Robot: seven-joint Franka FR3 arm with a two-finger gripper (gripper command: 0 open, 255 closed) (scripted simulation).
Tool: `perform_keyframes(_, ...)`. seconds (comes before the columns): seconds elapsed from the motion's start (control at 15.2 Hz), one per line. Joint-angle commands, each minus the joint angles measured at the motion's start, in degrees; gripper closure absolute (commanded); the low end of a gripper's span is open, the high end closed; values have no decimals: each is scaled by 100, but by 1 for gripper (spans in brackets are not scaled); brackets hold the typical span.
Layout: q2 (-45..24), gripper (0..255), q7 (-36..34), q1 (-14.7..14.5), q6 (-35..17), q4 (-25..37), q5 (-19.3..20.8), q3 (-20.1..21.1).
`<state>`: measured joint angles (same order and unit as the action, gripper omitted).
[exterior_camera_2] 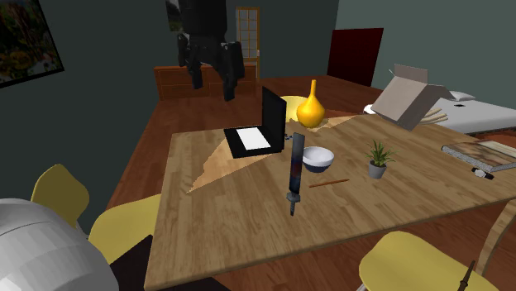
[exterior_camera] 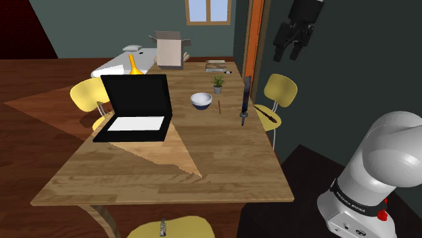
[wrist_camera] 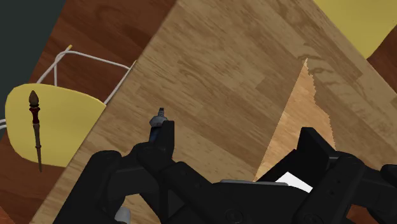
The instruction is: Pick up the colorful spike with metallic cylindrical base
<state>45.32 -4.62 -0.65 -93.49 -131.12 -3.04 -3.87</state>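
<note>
Standing on end on the table (exterior_camera: 223,159), the dark spike (exterior_camera: 245,100) sits at the bowl's (exterior_camera: 201,101) three o'clock in the shoulder view. The claw (exterior_camera: 289,49) hangs high at the spike's one o'clock, spread wide and empty. This looks like the approach step, so the next move calls for lowering until the fingers straddle the spike.

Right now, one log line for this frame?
phase: pre-grasp | gripper: open, empty, raised above table | spike: upright on table, not held | nearest: thin brown stick
</note>
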Motion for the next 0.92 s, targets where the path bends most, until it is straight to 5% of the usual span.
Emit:
perform_keyframes(0.0,0,0,0,0,0,0,0,0)
perform_keyframes(0.86,-3173,0,945,26,-454,1694,262,-632)
